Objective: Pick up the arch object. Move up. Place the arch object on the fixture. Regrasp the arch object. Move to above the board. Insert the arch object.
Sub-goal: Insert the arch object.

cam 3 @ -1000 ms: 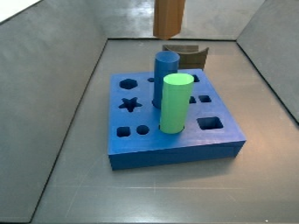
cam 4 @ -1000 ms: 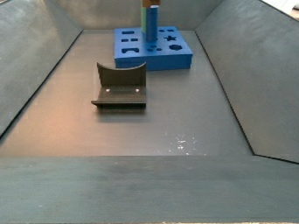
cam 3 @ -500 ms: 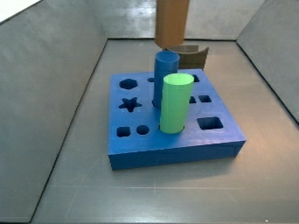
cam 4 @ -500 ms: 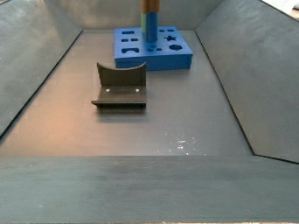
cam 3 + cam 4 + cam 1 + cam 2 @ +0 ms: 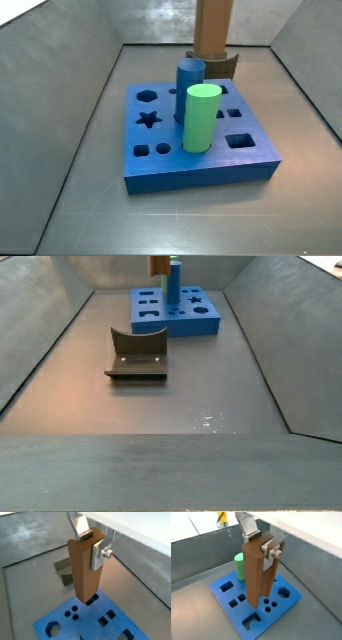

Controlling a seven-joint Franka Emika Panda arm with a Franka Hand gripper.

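My gripper is shut on the arch object, a long brown wooden block that hangs upright from the silver fingers. In both wrist views its lower end floats above the board, a thick blue block with shaped holes. In a side view the arch object hangs over the board's far edge, in front of the fixture. The gripper itself is out of both side views. The arch object shows only at the upper border above the board.
A blue cylinder and a green cylinder stand upright in the board, close to the hanging block. The green cylinder also shows in a wrist view. The fixture stands apart on the grey floor. Sloped grey walls enclose the area.
The arch object has come lower and shifted sideways over the board's far side, still held. The cylinders, board and fixture have not moved.
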